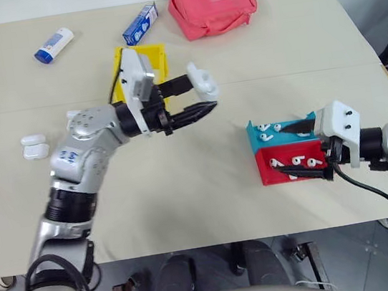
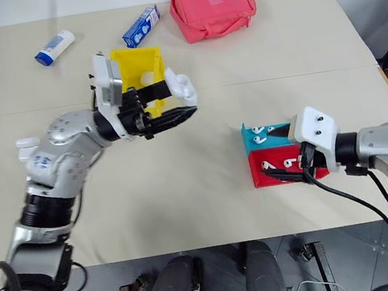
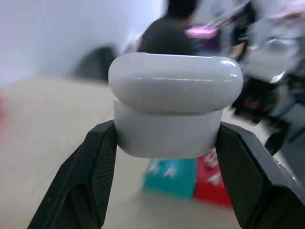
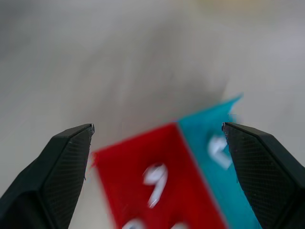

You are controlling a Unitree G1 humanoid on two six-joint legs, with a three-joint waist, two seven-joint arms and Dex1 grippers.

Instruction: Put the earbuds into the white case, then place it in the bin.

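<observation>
Two sets of fingers differ: the left gripper [image 1: 203, 95] clamps the case [image 1: 203, 79] above mid-bench, while the right gripper [image 1: 309, 151] gapes wide over the trays [image 1: 262, 168], closest to the earbuds [image 1: 299, 162]. The bin [image 1: 161, 56] sits at eleven o'clock of the case.

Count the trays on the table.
2: a teal tray and a red tray, touching side by side on the right of the table. None seems hidden.

Bright, even overhead light with soft shadows; both wrist views blur heavily beyond the claws.
</observation>
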